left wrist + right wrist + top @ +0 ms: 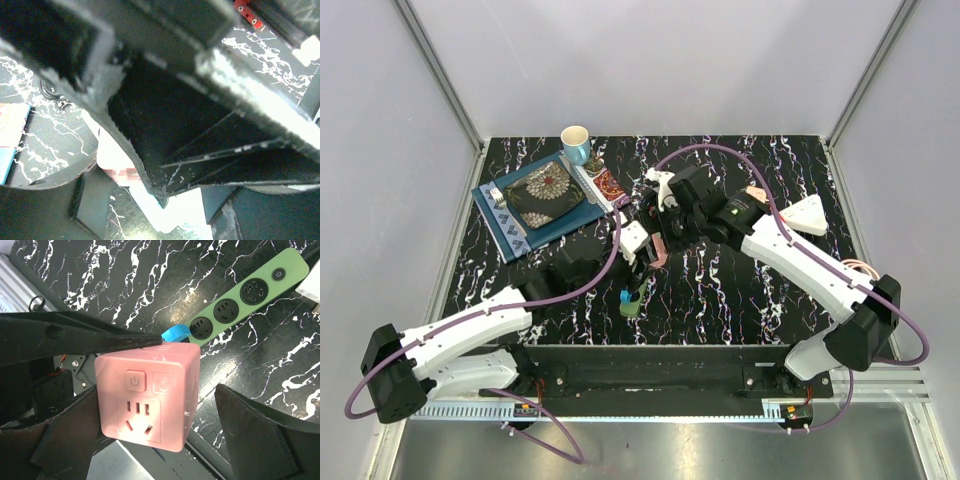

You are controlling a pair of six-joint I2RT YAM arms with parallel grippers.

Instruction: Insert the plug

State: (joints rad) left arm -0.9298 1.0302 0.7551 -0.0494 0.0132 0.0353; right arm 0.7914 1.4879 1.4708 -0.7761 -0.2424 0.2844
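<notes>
A black marble-look tabletop with white veins (730,295) stands inside pale grey walls (670,60). Near its centre, a pink plastic cube plug-socket (147,400) sits between the right gripper's (156,389) spread jaws. In the right wrist view, a green plastic power strip (245,292) lies flat at the cube's 1 o'clock. Whether the left gripper's (642,250) jaws are together or apart cannot be told.

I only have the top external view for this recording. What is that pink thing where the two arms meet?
Observer: A pink cube socket, its power button and outlet face toward the right wrist camera.
Operator: Is the right pincer shut on it?
Observer: No, the right pincer stands open; one finger is clear of the cube.
Operator: And the strip?
Observer: The green power strip shows three empty outlets.
</notes>
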